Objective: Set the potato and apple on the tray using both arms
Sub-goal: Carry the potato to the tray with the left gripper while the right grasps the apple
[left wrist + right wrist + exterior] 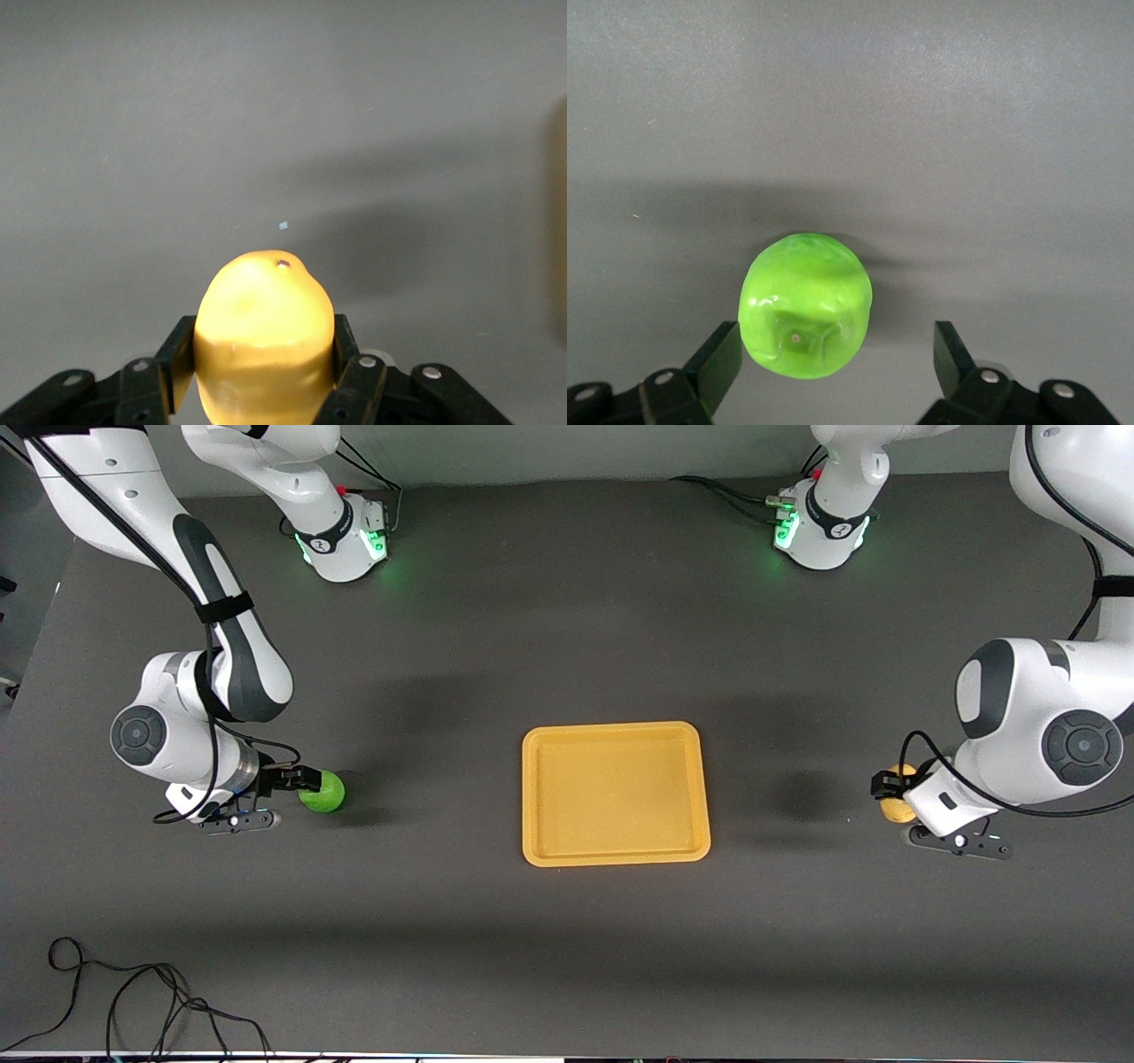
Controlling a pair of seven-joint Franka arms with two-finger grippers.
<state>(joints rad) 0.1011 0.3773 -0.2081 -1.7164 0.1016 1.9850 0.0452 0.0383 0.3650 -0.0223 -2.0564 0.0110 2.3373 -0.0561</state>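
Observation:
The orange-yellow tray (616, 793) lies bare in the middle of the table. My left gripper (889, 792) (264, 359) is raised at the left arm's end of the table, shut on the yellow-tan potato (897, 809) (264, 319), with both fingers pressed to its sides. The potato does not touch the table. The green apple (324, 792) (804, 305) rests on the table at the right arm's end. My right gripper (306, 782) (835, 354) is open above it: one finger is close to the apple, the other stands well apart.
A loose black cable (133, 1001) lies by the table edge nearest the front camera, at the right arm's end. The two green-lit arm bases (345, 536) (819, 527) stand along the table edge farthest from the front camera. Dark bare table surrounds the tray.

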